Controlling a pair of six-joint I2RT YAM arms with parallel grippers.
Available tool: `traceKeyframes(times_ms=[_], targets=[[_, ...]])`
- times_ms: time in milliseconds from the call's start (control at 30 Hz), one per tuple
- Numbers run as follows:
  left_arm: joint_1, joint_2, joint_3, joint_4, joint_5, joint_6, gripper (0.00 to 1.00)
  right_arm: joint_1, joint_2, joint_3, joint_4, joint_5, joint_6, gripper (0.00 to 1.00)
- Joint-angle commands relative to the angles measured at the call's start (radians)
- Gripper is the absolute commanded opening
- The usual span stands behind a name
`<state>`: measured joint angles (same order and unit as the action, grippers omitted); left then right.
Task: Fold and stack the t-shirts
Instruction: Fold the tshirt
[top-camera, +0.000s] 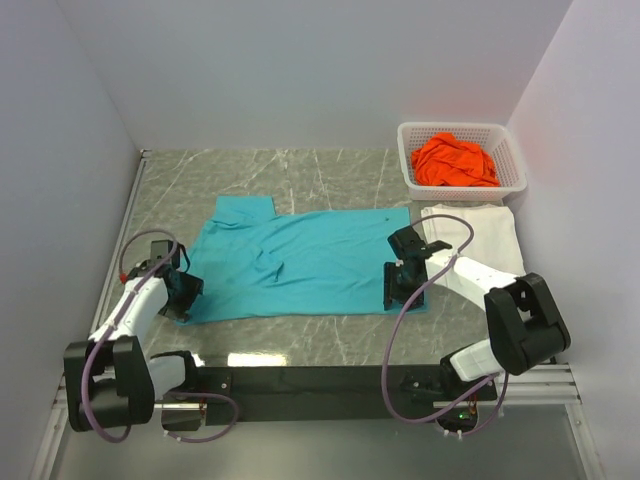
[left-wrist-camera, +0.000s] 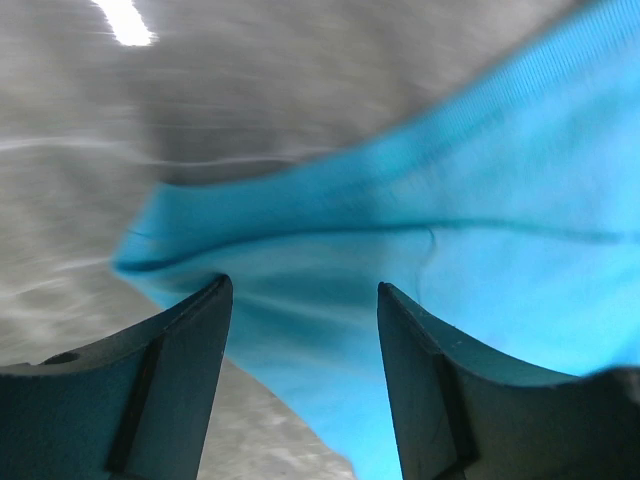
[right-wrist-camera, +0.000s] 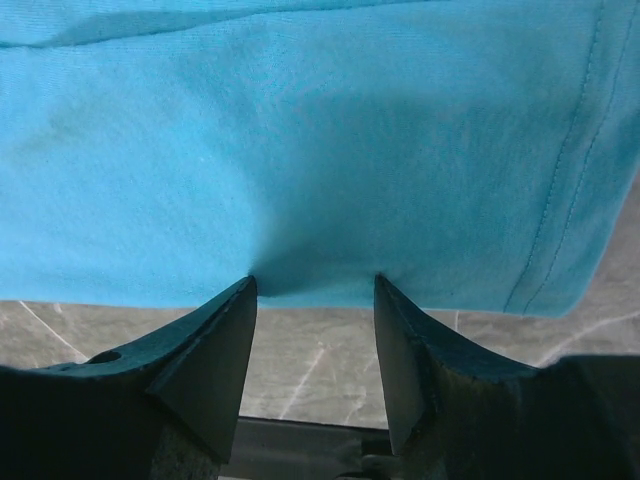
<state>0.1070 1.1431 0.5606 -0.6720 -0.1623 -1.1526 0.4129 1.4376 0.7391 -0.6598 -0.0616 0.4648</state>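
The left gripper (left-wrist-camera: 303, 285) is standing with its jaws well apart and holding nothing. Its dark, wedge-shaped fingertips are sitting right at a wrinkled corner of the teal t-shirt (top-camera: 310, 265), at about 8 o'clock on the bench (top-camera: 330, 175). The right gripper (right-wrist-camera: 315, 280) is likewise gaping and gripping nothing. Its tips are meeting the near edge of the same shirt, at roughly 4 o'clock, where the cloth is lying flat between them.

The teal t-shirt is lying spread flat across the middle of the bench, with its long axis running from 9 to 3 o'clock. One sleeve (top-camera: 246, 210) is sticking out toward 12 o'clock near the 9 o'clock end. The double-stitched hem (right-wrist-camera: 560, 180) is forming the 3 o'clock end. The fabric is showing as a soft, fine-ribbed knit, with a few creases gathering around its centre.

Just past the hem, at 3 o'clock, the white t-shirt (top-camera: 485, 225) is resting as a folded rectangle, partly under the right arm. Beyond it, at 1 o'clock, the orange t-shirt (top-camera: 455, 160) is sitting crumpled in a white plastic lattice basket (top-camera: 512, 150).

The bench is showing a grey-green, marble-look surface crossed by pale veins, and a light is glinting off it in the left wrist view. A black rail (top-camera: 310, 380) is running along the near edge between the arm bases. Plain pale walls (top-camera: 300, 70) are closing the space in at 9, 12 and 3 o'clock.
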Motion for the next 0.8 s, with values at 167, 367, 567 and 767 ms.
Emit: traceKeyframes(times_ms=[167, 367, 567, 767], targets=[[0.034, -0.086, 0.117, -0.147, -0.181, 0.054, 0.74, 0.006, -0.066, 0.025, -0.09, 0.054, 0.015, 0.58], [0.031, -0.079, 0.226, 0.122, -0.08, 0.388, 0.88, 0.003, -0.164, 0.21, -0.015, 0.12, -0.012, 0.57], [0.025, 0.148, 0.366, 0.284, 0.059, 0.577, 0.86, -0.088, -0.073, 0.338, 0.114, 0.129, -0.061, 0.49], [0.022, 0.349, 0.476, 0.419, 0.127, 0.681, 0.81, -0.177, 0.098, 0.45, 0.189, 0.118, -0.098, 0.46]])
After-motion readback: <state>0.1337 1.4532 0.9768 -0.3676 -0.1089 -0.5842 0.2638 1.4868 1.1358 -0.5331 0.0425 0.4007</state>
